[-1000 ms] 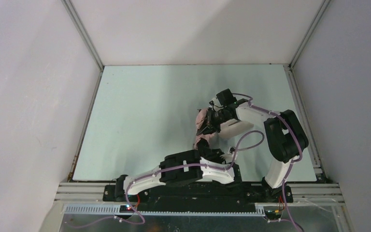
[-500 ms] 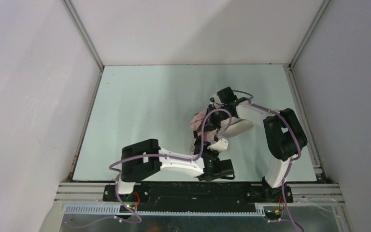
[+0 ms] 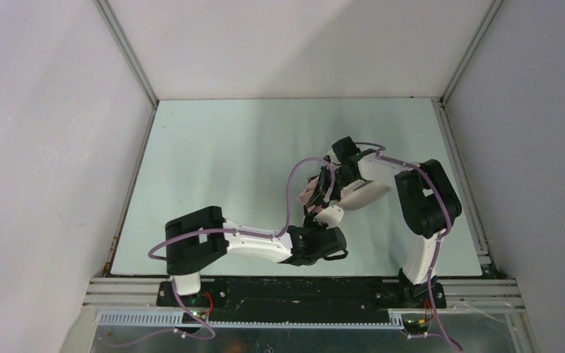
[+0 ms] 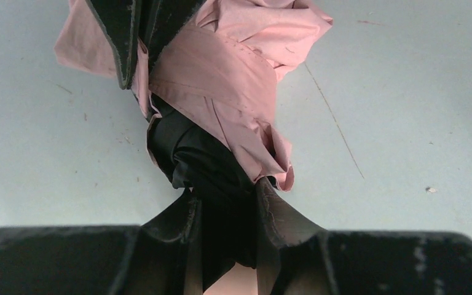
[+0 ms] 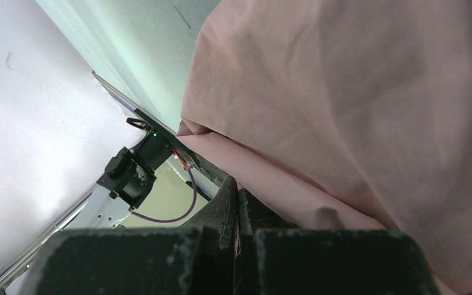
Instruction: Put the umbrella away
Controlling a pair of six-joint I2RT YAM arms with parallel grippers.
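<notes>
Over the pale green desk [image 4: 405,92], the left claw [image 4: 227,221] clamped the limp, seemingly light salmon-pink fabric umbrella [image 4: 233,80] at its firmer dark neck — the right claw [image 5: 233,203] closed tight beside loose cloth.

Top external: high above and behind the near edge of the table [image 3: 213,147], facing down. Left wrist: close over the umbrella [image 4: 233,80], facing the tabletop. Right wrist: pressed nearer against the same pink fabric, facing the near left corner.
</notes>
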